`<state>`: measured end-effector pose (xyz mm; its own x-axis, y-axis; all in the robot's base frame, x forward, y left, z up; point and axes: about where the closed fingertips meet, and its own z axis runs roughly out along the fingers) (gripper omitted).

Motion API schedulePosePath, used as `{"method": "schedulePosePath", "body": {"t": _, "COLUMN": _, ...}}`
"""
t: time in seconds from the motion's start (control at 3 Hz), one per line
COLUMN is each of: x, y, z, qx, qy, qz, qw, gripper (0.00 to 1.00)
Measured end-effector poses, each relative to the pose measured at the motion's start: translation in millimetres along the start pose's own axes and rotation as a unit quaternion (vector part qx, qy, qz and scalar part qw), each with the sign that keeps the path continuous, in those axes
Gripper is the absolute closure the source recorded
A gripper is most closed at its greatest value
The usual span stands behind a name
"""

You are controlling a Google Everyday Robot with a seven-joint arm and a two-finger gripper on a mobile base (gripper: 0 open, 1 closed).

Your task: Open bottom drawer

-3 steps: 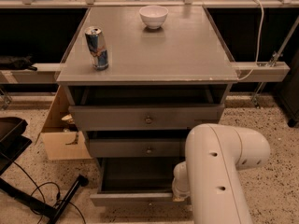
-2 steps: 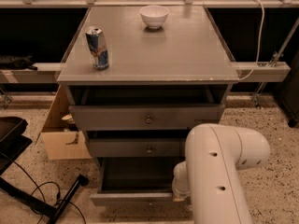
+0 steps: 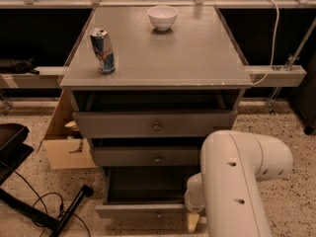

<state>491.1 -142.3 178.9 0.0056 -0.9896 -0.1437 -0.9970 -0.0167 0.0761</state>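
Observation:
The grey cabinet (image 3: pixel 158 58) has three drawers. The bottom drawer (image 3: pixel 143 210) stands pulled out towards me, and its dark, empty-looking inside (image 3: pixel 145 184) shows above its narrow grey front. Its small knob (image 3: pixel 158 215) sits at the centre of the front. My white arm (image 3: pixel 237 181) reaches down at the lower right and hides the drawer's right end. My gripper (image 3: pixel 192 222) is low at the drawer front's right end, mostly hidden behind the arm.
The top drawer (image 3: pixel 155 125) and middle drawer (image 3: pixel 148 157) are each slightly out. A blue can (image 3: pixel 102 51) and a white bowl (image 3: pixel 162 17) stand on the cabinet top. A cardboard box (image 3: pixel 64 142) and black stand legs with cables (image 3: pixel 49 211) lie at the left.

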Motion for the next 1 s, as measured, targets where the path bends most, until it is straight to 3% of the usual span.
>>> {"method": "schedulePosePath", "body": {"t": 0.33, "x": 5, "y": -1, "z": -43, "qx": 0.04, "qy": 0.0, "qz": -0.016, "qw": 0.9991, "gripper": 0.0}}
{"method": "schedulePosePath", "body": {"t": 0.67, "x": 26, "y": 2, "z": -137, "qx": 0.123, "qy": 0.002, "qz": -0.031, "qw": 0.9919, "gripper": 0.0}}
{"method": "schedulePosePath", "body": {"t": 1.0, "x": 46, "y": 38, "z": -202, "qx": 0.162, "qy": -0.002, "qz": -0.033, "qw": 0.9863, "gripper": 0.0}}
